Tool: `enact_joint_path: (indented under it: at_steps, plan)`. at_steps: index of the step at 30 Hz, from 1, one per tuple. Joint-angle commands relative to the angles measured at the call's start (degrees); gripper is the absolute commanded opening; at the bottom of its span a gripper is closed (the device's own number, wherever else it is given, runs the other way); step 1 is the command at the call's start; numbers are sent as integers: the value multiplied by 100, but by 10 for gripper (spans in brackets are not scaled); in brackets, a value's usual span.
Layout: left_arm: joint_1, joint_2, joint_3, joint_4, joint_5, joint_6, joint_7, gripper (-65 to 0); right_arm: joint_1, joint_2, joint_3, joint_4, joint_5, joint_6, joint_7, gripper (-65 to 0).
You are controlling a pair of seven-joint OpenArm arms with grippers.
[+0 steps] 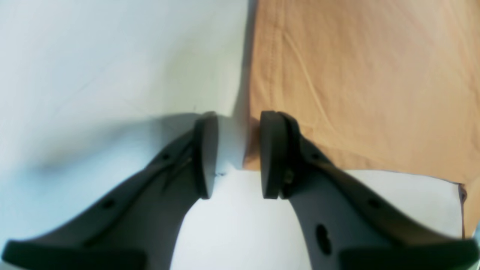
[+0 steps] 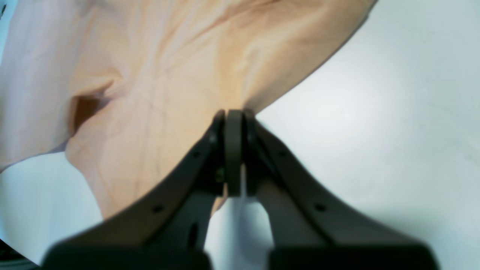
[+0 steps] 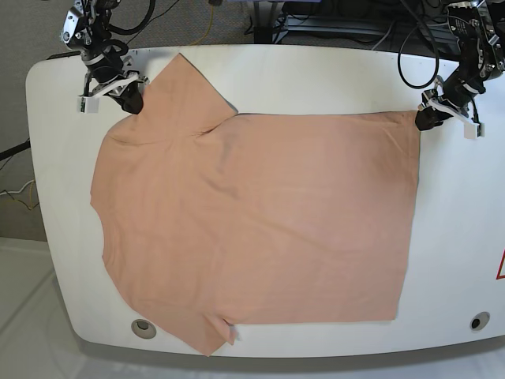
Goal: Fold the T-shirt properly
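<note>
The peach T-shirt (image 3: 252, 221) lies spread flat on the white table (image 3: 461, 229), with its sleeves toward the left of the base view. At the far left, my right gripper (image 3: 131, 101) sits on the shirt's shoulder by the upper sleeve. In the right wrist view its pads (image 2: 234, 112) are pressed together on a pinch of the peach fabric (image 2: 150, 93). My left gripper (image 3: 430, 118) is at the shirt's far right hem corner. Its jaws (image 1: 240, 116) stand apart with a clear gap, and the shirt's corner edge (image 1: 356, 75) lies in that gap.
The table has rounded corners, with a round hole near each front corner (image 3: 144, 328) (image 3: 476, 321). Cables (image 3: 410, 47) hang behind the back edge. A red mark (image 3: 500, 267) shows at the right rim. Bare tabletop (image 1: 93, 56) lies beside the left gripper.
</note>
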Motion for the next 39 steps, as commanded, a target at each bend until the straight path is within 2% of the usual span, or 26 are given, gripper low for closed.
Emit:
enact_joint_path:
  at_steps: [1, 7, 21, 39]
  plan:
    - [-5, -76, 16, 63, -52, -90, -66, -539, -6, 58, 8, 53, -19, -4, -3, -650]
    - [-9, -78, 72, 101, -68, -160, -156, -650, -21, 57, 8, 57, -9, -11, -8, -650]
    - [5, -88, 48, 45, -180, -229, 760, -650, -33, 66, 24, 103, 49, 26, -28, -650]
    - [-18, -226, 62, 45, -86, -199, 663, -650, 16, 68, 34, 116, 13, 75, -75, -650]
